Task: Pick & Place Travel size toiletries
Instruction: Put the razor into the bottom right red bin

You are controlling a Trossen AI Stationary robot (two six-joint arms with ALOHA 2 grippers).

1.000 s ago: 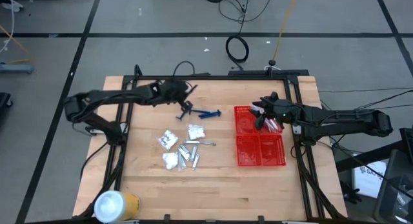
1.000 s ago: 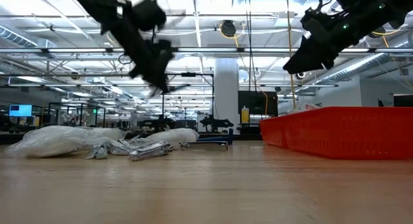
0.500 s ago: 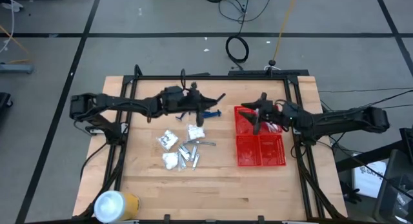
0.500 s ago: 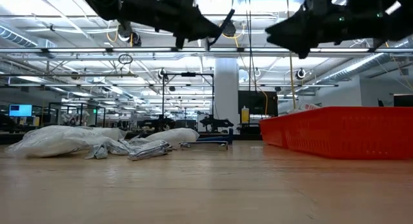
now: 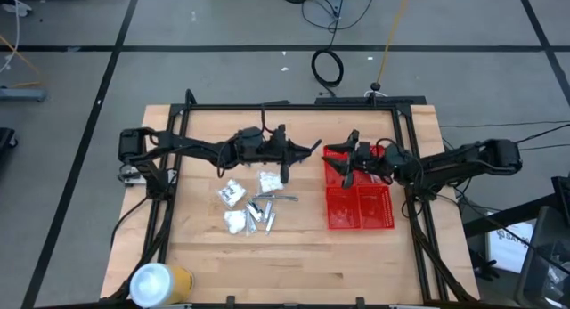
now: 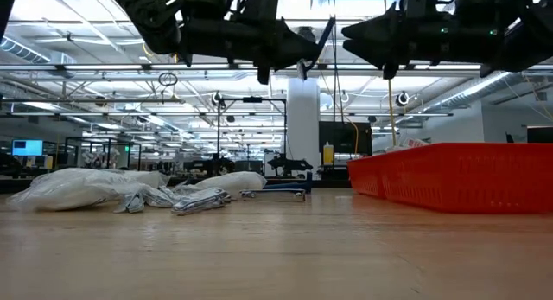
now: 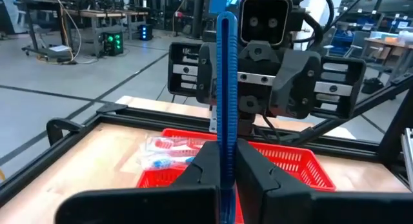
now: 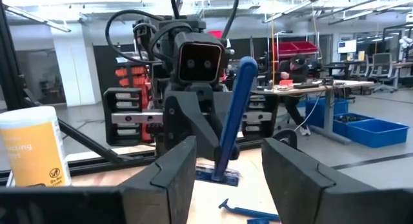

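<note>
The blue razor [image 7: 226, 88] stands up out of the closed left gripper [image 5: 294, 151], pinched at its lower end between the fingers, long axis across them, its free end toward the right gripper [image 5: 343, 162]. That one faces it a short way off over the red basket [image 5: 361, 218], fingers parted and empty. Below the left gripper lie white packets [image 5: 233, 192] and silver tubes [image 5: 261, 211]. Since a second ago the left gripper has lifted the razor and both grippers have drawn together.
</note>
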